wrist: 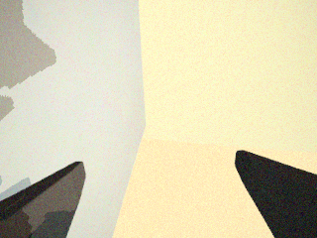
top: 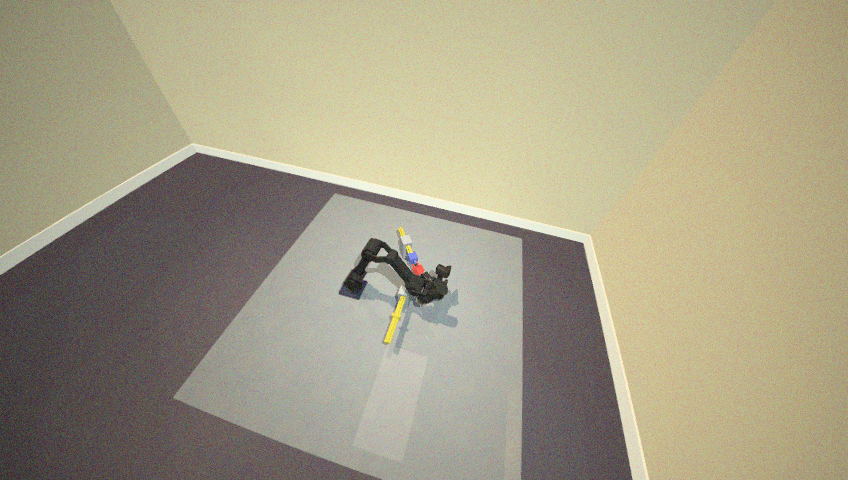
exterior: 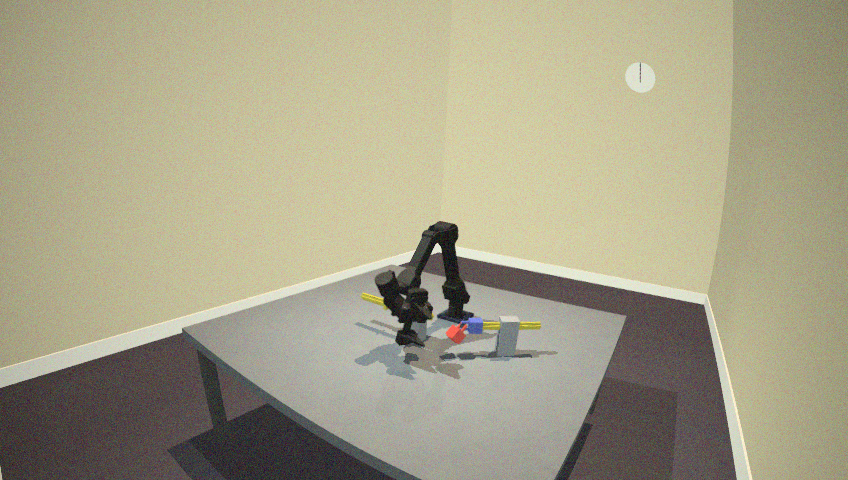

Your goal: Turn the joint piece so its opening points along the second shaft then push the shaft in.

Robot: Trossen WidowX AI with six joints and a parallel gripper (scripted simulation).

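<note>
The red joint piece (top: pixel 417 269) (exterior: pixel 455 334) hangs tilted on its hinges at the blue end piece (top: pixel 412 258) (exterior: pixel 474 325) of the first yellow shaft (top: pixel 400 230) (exterior: pixel 529 325). That shaft passes through a grey block (top: pixel 406 239) (exterior: pixel 507 337). Where the red opening points cannot be told. The second yellow shaft (top: pixel 393 322) (exterior: pixel 373 299) lies at an angle in its own block (top: pixel 401 290) (exterior: pixel 423 330), partly hidden by the arm. My gripper (top: pixel 447 280) (exterior: pixel 426 327) (wrist: pixel 161 163) is open and empty, beside the red piece and apart from it. No joint part shows in the wrist view.
The arm's base (top: pixel 352 289) (exterior: pixel 455 315) stands on the grey table (top: pixel 285 333) (exterior: pixel 333 386). The arm reaches over the second block's end of the second shaft. The wrist view shows table, wall and shadows beyond the fingers.
</note>
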